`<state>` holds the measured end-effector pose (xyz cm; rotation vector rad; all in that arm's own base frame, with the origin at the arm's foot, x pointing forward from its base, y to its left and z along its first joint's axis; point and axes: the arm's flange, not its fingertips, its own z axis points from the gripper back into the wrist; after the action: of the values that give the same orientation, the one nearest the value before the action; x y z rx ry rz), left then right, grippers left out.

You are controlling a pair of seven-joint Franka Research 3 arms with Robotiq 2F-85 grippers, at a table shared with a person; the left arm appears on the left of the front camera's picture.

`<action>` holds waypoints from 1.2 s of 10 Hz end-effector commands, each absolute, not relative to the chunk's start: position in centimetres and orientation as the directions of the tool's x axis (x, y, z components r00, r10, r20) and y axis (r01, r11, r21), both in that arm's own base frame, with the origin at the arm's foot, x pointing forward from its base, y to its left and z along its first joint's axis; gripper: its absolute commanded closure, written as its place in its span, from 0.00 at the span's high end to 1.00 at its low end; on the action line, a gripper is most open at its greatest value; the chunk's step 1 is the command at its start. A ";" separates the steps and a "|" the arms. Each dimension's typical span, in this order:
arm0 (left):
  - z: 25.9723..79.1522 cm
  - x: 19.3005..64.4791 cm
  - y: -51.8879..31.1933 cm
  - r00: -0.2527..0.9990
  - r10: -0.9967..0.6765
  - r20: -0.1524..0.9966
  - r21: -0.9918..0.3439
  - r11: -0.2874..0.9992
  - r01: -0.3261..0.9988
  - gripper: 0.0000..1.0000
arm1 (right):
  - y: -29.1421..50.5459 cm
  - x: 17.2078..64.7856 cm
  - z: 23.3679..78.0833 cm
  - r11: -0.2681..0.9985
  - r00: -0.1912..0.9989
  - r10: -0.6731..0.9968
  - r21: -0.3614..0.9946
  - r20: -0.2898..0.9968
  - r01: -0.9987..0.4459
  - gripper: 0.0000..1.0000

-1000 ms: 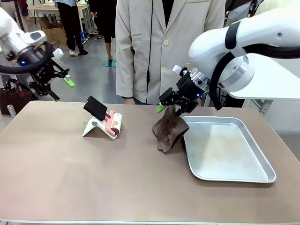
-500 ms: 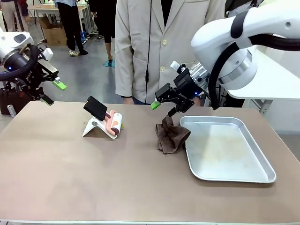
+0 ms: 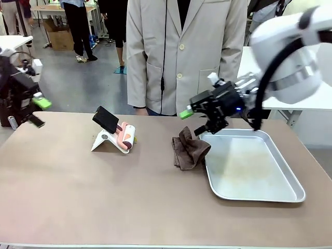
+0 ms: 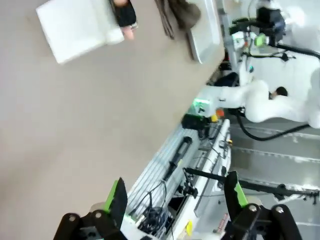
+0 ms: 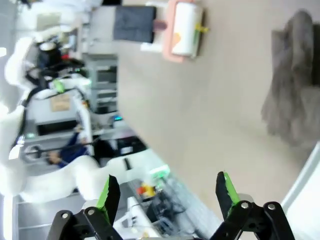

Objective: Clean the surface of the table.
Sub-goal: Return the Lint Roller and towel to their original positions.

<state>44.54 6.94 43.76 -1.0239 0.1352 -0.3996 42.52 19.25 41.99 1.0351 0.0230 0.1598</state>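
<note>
The brown desk point(image 3: 104, 197) spans the front view, carrying a crumpled cloth point(image 3: 189, 149) touching the left rim of a metal tray point(image 3: 290, 196), and a lint roller point(image 3: 126, 136) on a white stand. The right pincer point(image 3: 199, 120) hovers wide above the cloth; the left pincer point(image 3: 37, 111), also wide, hangs at the desk's left edge, empty.

The counter point(image 3: 78, 192) is a wide rectangle with a smooth, matte taupe-brown top and a pale edge along the near side. It lies flat and level, spanning nearly the full width of the front view (its far edge runs just before the person standing there). The bare surface looks even in colour, with no visible spills or crumbs.
</note>
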 end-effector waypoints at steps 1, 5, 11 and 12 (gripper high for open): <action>42.2 39.8 9.0 0.925 -0.344 0.164 -0.885 0.362 0.292 1.00 | 14.0 39.1 42.2 0.380 0.996 0.080 0.923 0.033 -0.061 1.00; 40.1 36.6 13.1 0.945 -0.101 0.311 -0.943 0.092 0.320 1.00 | 3.6 37.1 41.7 0.132 0.997 -0.068 0.991 0.038 -0.029 1.00; 39.9 37.0 14.3 0.953 0.008 0.304 -0.951 0.065 0.303 1.00 | -2.1 36.8 40.7 0.086 0.988 -0.152 0.995 -0.031 0.044 1.00; 39.9 37.0 14.3 0.953 0.008 0.304 -0.951 0.065 0.303 1.00 | -2.1 36.8 40.7 0.086 0.988 -0.152 0.995 -0.031 0.044 1.00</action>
<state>37.32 14.17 39.74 -1.5052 -0.2610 -0.2183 37.13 -2.68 39.84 1.4735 -0.1004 -0.1444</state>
